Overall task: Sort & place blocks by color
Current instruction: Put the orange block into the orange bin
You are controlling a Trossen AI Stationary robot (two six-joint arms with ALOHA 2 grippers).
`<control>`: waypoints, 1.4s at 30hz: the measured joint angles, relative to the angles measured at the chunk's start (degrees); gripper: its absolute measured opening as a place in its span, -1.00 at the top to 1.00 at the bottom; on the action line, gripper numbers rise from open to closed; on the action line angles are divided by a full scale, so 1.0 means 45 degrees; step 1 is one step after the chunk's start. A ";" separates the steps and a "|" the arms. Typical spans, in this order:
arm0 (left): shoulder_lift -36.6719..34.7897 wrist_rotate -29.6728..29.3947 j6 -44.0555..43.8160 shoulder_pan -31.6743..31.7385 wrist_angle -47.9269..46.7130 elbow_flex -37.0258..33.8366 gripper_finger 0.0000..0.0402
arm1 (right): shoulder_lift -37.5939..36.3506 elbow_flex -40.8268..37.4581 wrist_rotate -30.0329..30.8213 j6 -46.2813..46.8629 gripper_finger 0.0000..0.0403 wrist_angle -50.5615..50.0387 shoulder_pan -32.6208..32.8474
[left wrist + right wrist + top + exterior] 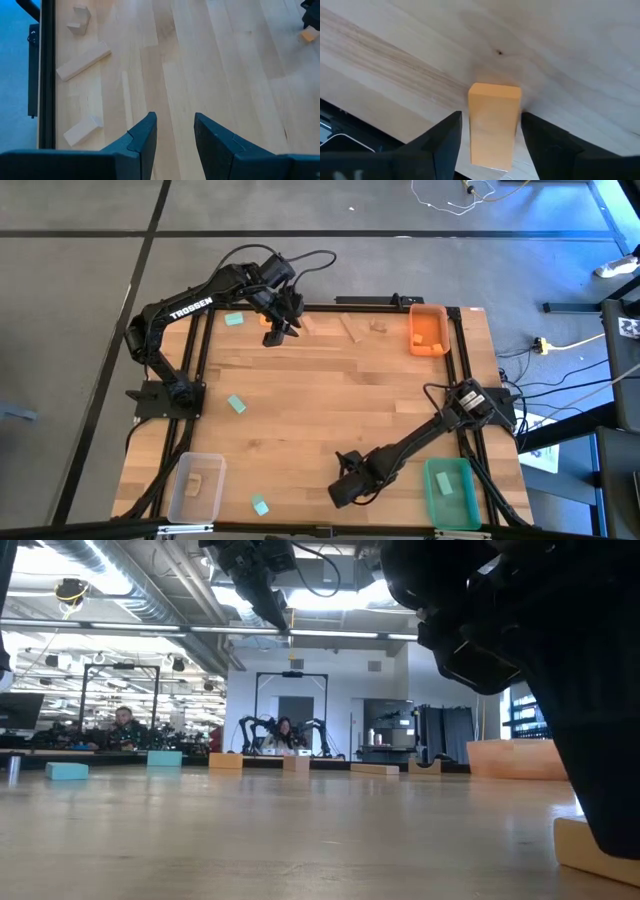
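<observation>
The right tool (491, 145) sits low at the table's (330, 400) near edge, its fingers spread to either side of an orange block (492, 127) that lies flat between them, not clearly clamped; the green bin (452, 492) is just beside that arm; the left tool (175, 142) hangs over the far edge, fingers narrowly parted and holding nothing; pale wood blocks (82, 61) lie ahead of it; teal blocks (236, 404) are scattered on the left side; the orange bin (428, 328) stands at the far right corner, the clear bin (196, 486) at the near left.
</observation>
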 joint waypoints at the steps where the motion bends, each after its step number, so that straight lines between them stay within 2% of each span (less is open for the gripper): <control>1: 0.0001 0.0000 0.0000 0.0002 0.0004 0.0000 0.40 | 0.0000 0.0000 -0.0021 0.0004 -0.03 -0.0018 -0.0023; 10: 0.0000 0.0000 0.0004 0.0001 0.0004 0.0000 0.40 | 0.0000 -0.0015 -0.0291 -0.0004 0.38 -0.0114 -0.0207; 27: -0.0002 -0.0005 0.0010 0.0000 0.0006 0.0000 0.40 | 0.0045 0.0238 -0.1182 -0.0401 0.38 -0.0946 -0.1019; 42: -0.0002 -0.0035 0.0345 0.0002 0.0004 0.0000 0.40 | 0.0189 0.2489 -0.1063 -0.2157 0.38 -0.5737 -0.2140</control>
